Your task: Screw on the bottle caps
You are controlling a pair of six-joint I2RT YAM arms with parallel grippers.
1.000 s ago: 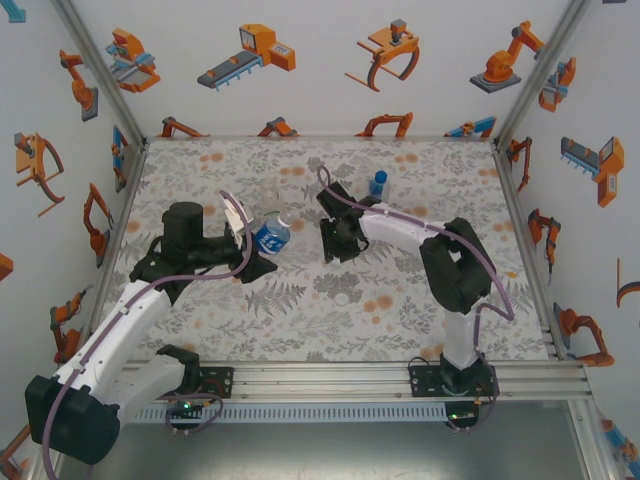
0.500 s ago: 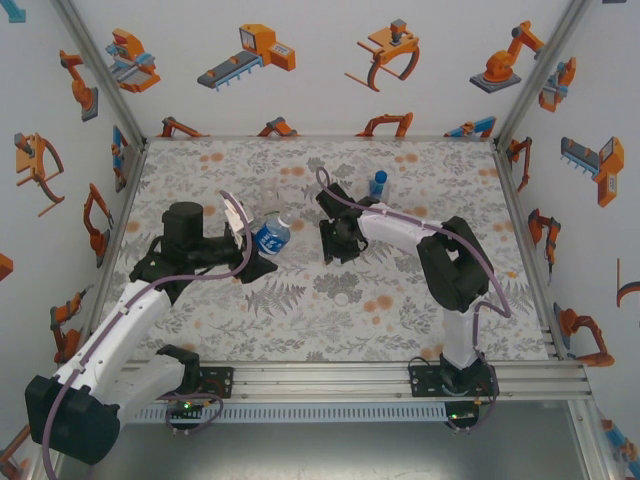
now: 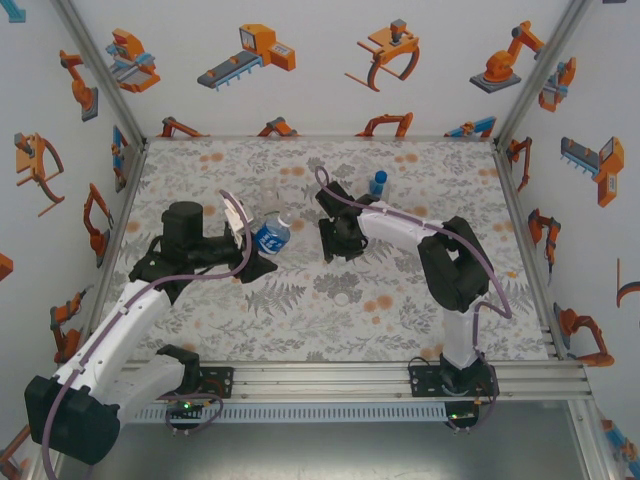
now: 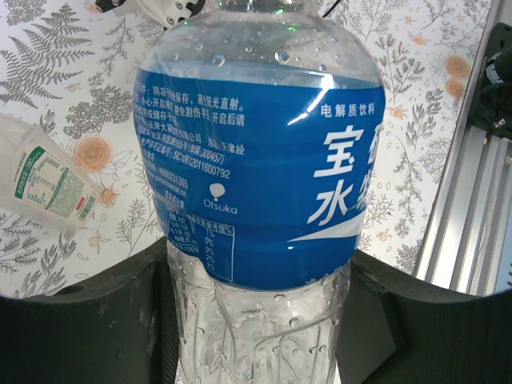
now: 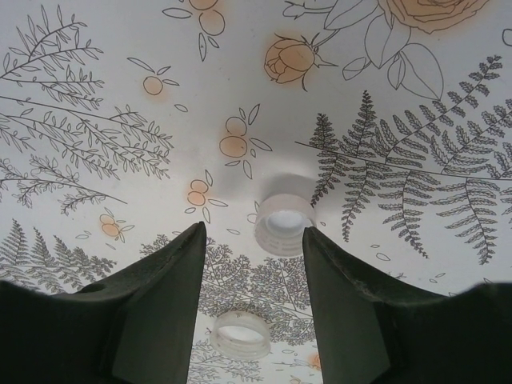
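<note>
Water bottle (image 4: 258, 160), clear with a blue label and droplets on its inner wall: I see it clamped about its lower body between the two dark fingers (image 4: 120, 308) of the left end effector (image 4: 256, 258), which presses on it from both sides. From above it sits left of the desk's middle. White cap (image 5: 282, 225): it lies on the floral desk (image 5: 96, 72), framed in the gap of the right end effector (image 5: 254, 232). That end effector's jaws stand well apart and grip nothing. The cap is closer to the finger on the picture's right, and I cannot tell whether it touches that finger. A second, paler cap (image 5: 241, 336) lies on the desk lower in the same wrist view, apart from the first. Tall narrow bottle (image 4: 50, 182): its green-printed label shows at the left edge of the left wrist view, beside the water bottle and not touching it. Short blue-tinted bottle (image 3: 377, 185): it stands upright with a blue top, just behind the right end effector as seen from above. The two end effectors are near the middle of the desk, the water bottle between them.
</note>
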